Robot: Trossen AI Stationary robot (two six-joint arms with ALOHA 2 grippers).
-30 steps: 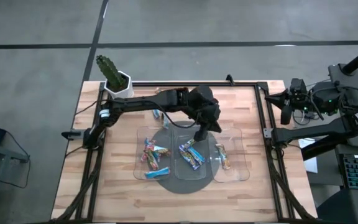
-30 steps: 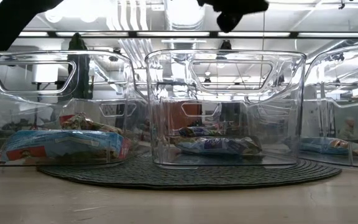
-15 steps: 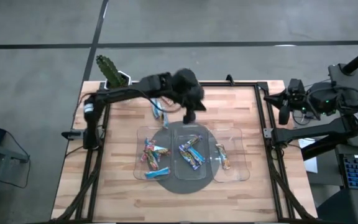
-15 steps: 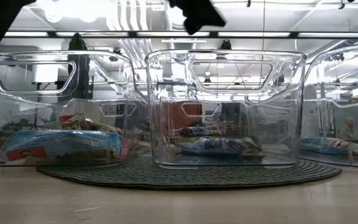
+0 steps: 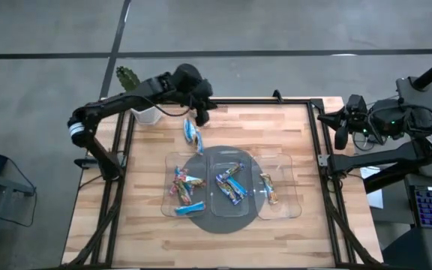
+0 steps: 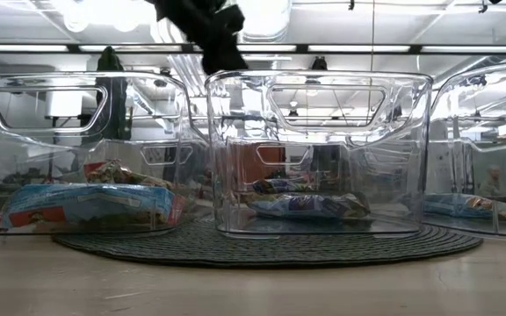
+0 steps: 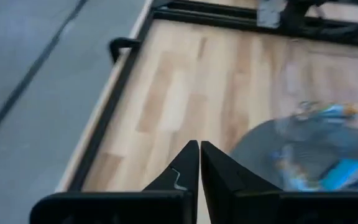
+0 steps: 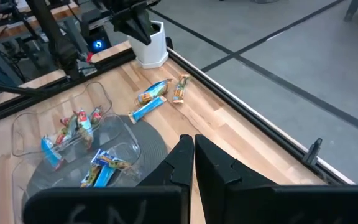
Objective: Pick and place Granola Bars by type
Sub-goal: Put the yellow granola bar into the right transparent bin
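Note:
Three clear trays stand side by side on a round grey mat [image 5: 220,217]. The left tray [image 5: 172,196] holds red-pink and blue bars [image 5: 183,184], the middle tray [image 5: 214,196] light blue bars [image 5: 229,184], and the right tray [image 5: 287,199] a tan-orange bar [image 5: 268,187]. A few loose bars [image 5: 193,133] lie flat on the wood beyond the trays; the right wrist view shows them too [image 8: 151,98]. My left gripper [image 5: 199,114] hangs shut and empty near the far edge, just beyond the loose bars. My right gripper [image 8: 193,142] is shut and waits over the table's far right corner.
A white pot with a cactus [image 5: 142,103] stands at the far left corner, close to my left arm. A black frame rail [image 5: 317,150] borders the table. Bare wood lies right of the loose bars and in front of the trays.
My left gripper has swung from above the gap between the middle and right trays toward the table's far left, ending near the far edge by the loose bars and the pot. The bars and trays have stayed where they were.

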